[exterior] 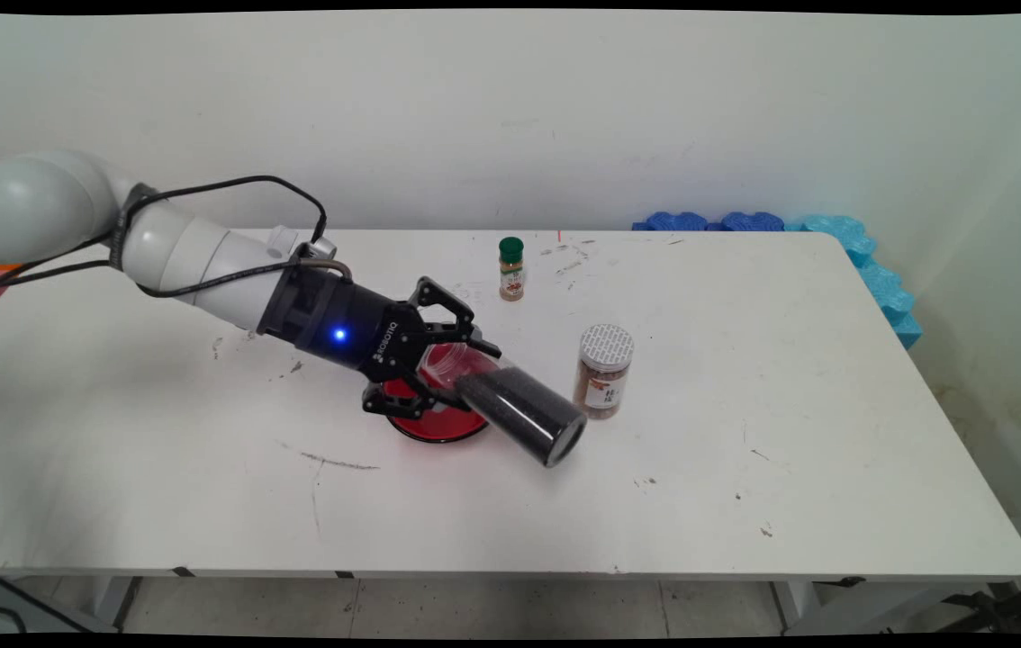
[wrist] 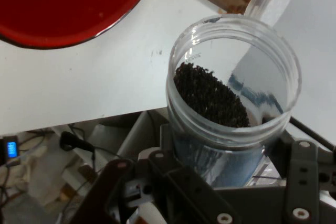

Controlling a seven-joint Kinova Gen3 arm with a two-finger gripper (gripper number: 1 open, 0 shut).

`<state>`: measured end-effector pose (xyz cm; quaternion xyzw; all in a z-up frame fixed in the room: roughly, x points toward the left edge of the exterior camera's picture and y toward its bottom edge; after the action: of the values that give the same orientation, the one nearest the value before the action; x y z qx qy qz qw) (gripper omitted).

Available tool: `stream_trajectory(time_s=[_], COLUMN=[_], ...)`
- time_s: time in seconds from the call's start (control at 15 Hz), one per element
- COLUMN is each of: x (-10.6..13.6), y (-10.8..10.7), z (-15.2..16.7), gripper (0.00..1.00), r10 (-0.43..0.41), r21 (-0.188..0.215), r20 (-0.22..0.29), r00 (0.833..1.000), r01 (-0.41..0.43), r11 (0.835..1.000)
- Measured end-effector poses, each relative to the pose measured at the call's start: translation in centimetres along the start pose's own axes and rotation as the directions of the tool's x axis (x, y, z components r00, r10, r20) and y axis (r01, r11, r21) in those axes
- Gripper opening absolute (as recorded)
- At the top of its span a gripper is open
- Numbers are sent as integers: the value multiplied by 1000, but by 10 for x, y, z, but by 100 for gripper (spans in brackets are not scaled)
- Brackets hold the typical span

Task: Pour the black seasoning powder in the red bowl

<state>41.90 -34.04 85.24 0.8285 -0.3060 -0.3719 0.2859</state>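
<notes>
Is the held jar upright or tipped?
Tipped: the lidless jar lies slanted in the gripper, black grains piled against one side.

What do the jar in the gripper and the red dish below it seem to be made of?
The jar looks like clear plastic: its wall is see-through and dark grains show inside. The red dish seems glossy plastic or glazed ceramic, since it reflects light; which one cannot be told.

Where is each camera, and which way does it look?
Main view: above the table's near side, looking down across it at the wall; shows the arm and gripper holding a tilted jar over a red bowl.
Hand view: on the hand, looking along the gripper into the jar's open mouth; shows the black linkage.
Both show jar, bowl and table.
</notes>
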Motion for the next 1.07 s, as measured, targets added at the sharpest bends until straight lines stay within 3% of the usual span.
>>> stream_trajectory(time_s=[0.53, 1.07], x=[7, 11], y=[-2, -5], z=[8, 12], gripper=[0, 0], r10=[-134, -254], r21=[-60, -108], r20=[1, 16], r00=[991, 967], r01=[134, 255], r11=[989, 961])
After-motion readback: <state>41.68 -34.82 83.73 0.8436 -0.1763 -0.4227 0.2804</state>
